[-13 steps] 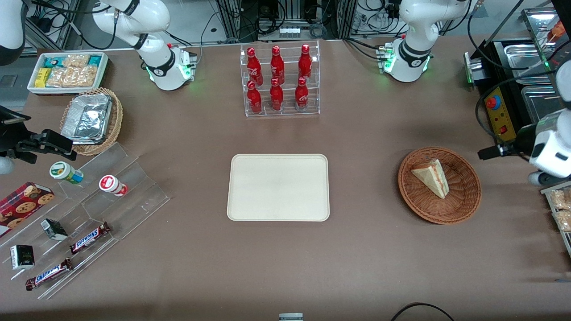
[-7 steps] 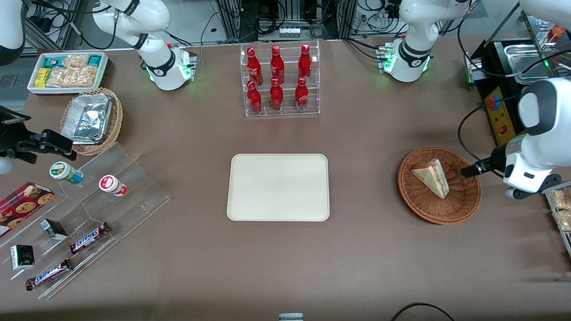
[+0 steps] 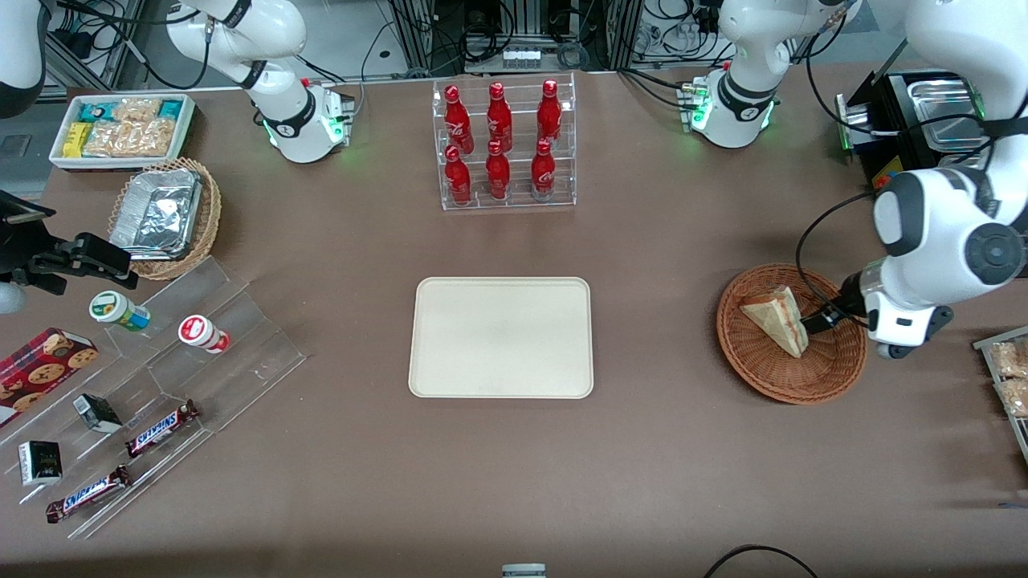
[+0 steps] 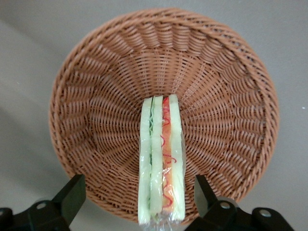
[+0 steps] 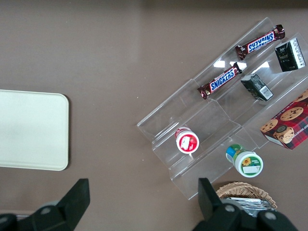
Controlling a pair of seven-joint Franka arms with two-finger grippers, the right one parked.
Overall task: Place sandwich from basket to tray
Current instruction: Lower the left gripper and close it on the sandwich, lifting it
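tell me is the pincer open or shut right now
Open. The pincer hangs over the basket, its fingers spread wide on either side of the sandwich, not touching it.

Sandwich (image 3: 776, 319) wedge (red/green filling) lies in wicker basket (image 3: 835, 373); cream tray (image 3: 501, 337) bare, well apart; gripper (image 4: 139, 192) straddles sandwich, fingers apart.

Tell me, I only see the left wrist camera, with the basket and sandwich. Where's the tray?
Observer: The tray lies mid-table, toward the parked arm's end from the basket.
Operator: Where's my gripper?
Observer: From the front, the gripper hangs over the basket, right beside the sandwich.
Operator: What else is there?
Observer: A clear rack of red bottles stands farther from the front camera than the tray.
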